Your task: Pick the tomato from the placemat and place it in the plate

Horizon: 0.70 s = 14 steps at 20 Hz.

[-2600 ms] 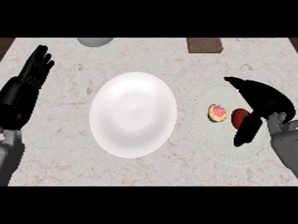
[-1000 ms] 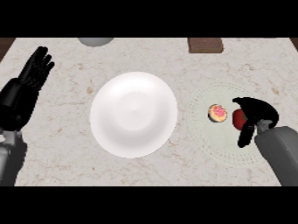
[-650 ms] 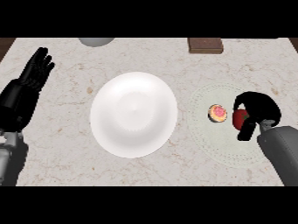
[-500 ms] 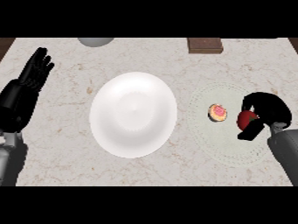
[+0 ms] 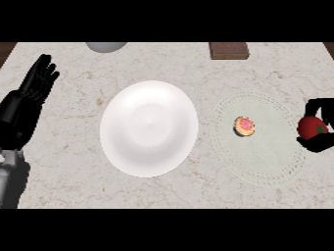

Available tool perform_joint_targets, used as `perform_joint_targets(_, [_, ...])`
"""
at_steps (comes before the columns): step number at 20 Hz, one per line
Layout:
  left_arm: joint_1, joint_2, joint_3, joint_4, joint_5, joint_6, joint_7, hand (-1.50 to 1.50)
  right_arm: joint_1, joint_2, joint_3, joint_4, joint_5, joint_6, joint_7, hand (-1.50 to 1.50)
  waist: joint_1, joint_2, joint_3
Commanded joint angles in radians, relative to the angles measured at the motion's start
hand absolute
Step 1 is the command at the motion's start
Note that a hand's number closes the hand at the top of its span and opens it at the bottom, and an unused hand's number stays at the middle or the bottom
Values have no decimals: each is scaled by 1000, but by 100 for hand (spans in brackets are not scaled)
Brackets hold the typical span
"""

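Observation:
The red tomato (image 5: 313, 126) is held at the right edge of the head view, my right hand (image 5: 327, 143) shut on it with fingers curled round it. It is over the right rim of the pale round placemat (image 5: 267, 157). The white plate (image 5: 149, 128) lies in the middle of the counter, left of the placemat. My left hand (image 5: 26, 100) rests open at the left edge, fingers up.
A small pink-topped pastry (image 5: 244, 125) lies on the placemat's left part. A grey bowl (image 5: 107, 46) and a brown block (image 5: 228, 50) sit at the counter's far edge.
My right hand closed on the tomato beside the pastry, then carried it rightward toward the view's edge. The left hand and the plate have not moved.

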Motion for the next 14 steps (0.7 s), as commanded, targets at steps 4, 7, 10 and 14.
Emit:
perform_joint_targets(4, [-6,12,35,18,4,-1,-2,0,27,30,-44,-301,-162,90,-76,150,-22,-8,-1])
perform_joint_targets(7, [-14,24,28,-2,7,-17,26,0,37,67,-48,-400,-244,114,-133,150,-19,-8,0])
perform_joint_targets(10, [-11,17,33,-31,9,-2,44,0,102,113,-56,-559,-346,172,-102,150,-26,-10,0])
perform_joint_targets(14, [13,-2,22,-12,-6,-9,-1,0,82,159,-39,-708,-416,274,40,150,-9,-3,-1])
